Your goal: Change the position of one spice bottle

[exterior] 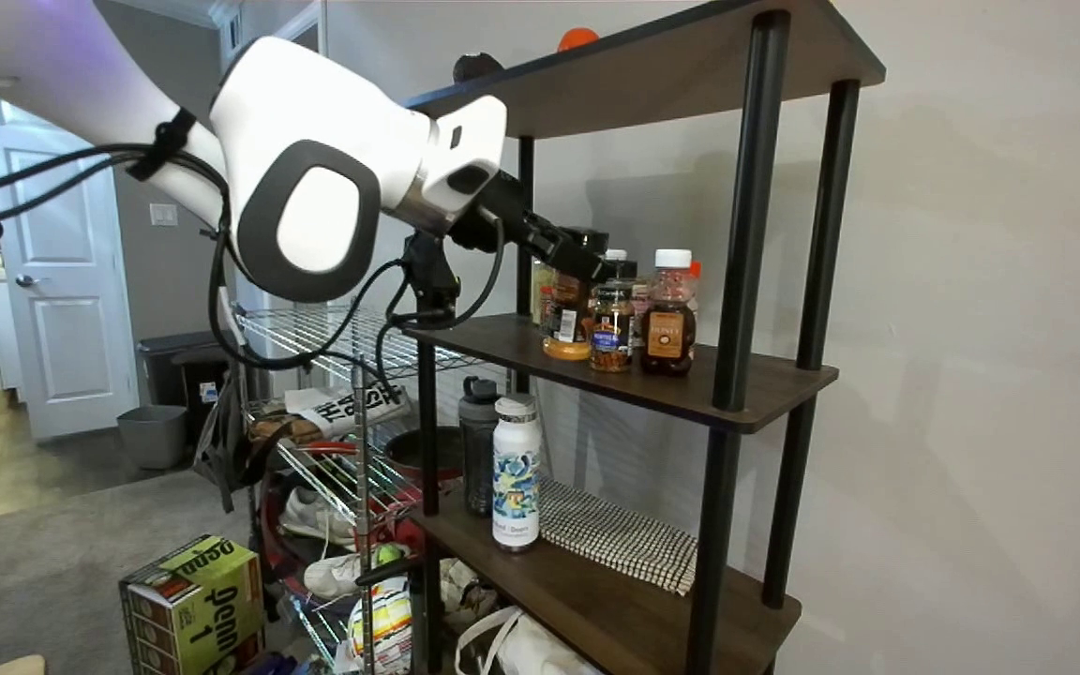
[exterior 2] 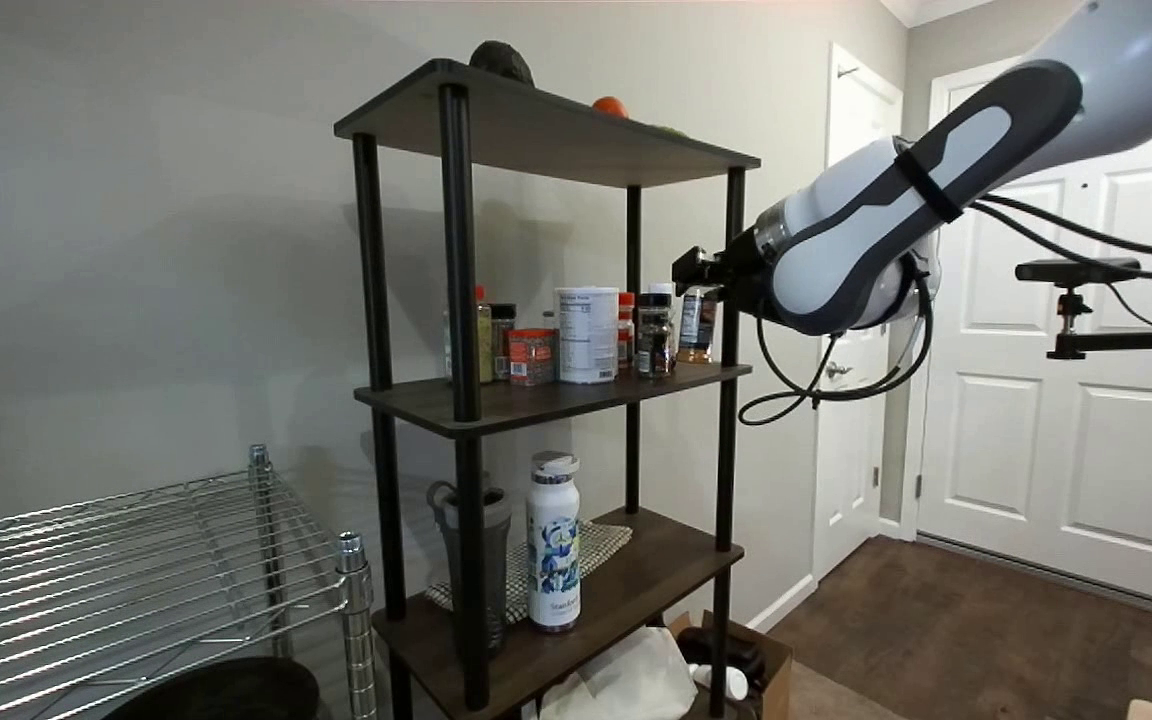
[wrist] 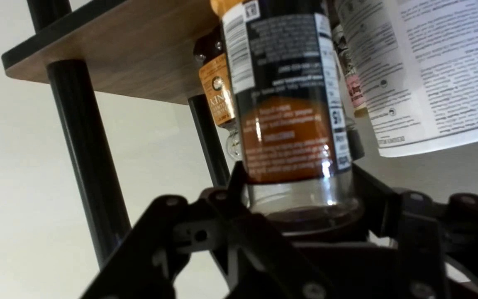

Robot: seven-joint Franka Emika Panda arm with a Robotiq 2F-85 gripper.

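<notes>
**The spice bottle (wrist: 286,108) in the grip, placing left to do**

The dark rack (exterior 2: 556,400) stood largest, and the white arm (exterior: 334,112) reached into its middle bay. The step in hand looked to be the shift itself, with the placing undone. The next move called for carrying the bottle clear of its neighbours and settling it upright before letting go.

The middle shelf (exterior: 774,375) had bare board around the near black post (exterior: 751,216) and along its front towards the opposite end; its thin edge showed no lip. That post seemed likely to hamper a wide swing. The white canister (exterior 2: 588,335) stood near the bottle, a gap showing between them in the wrist view.

The gripper (wrist: 298,174) was closed around the bottle's upper end, by the dark cap (exterior: 590,238), over the middle shelf. The bottle leaned slightly in both exterior views; whether its base touched the board was hard to tell. The honey bottle (exterior: 667,323) stood near, and between them, in an exterior view, the jar with the blue label (exterior: 611,335) stood just beside the held bottle, leaving that side tight.
</notes>
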